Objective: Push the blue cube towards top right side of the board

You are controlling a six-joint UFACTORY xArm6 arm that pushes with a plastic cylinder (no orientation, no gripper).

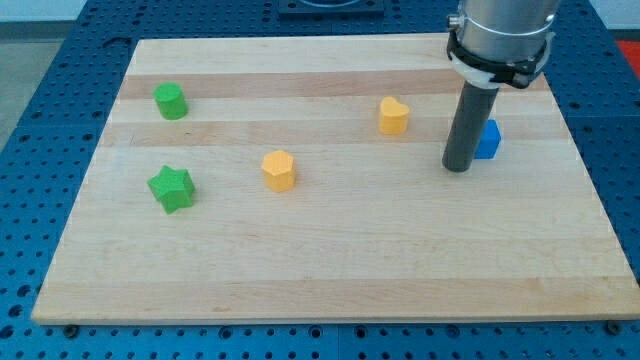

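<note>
Here, my tip (457,167) rests on the desk (330,270) just left of the blue cube (488,139), mid-push; no fingers exist to open or close; next, a drive toward the view's top right.

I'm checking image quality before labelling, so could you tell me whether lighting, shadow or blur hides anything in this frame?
In the camera view, lighting is even and soft, with only faint shadows beside the blocks; focus is sharp across the board. No glare. The one loss is occlusion: the rod covers the left part of the blue cube, with my tip at its lower left.
</note>
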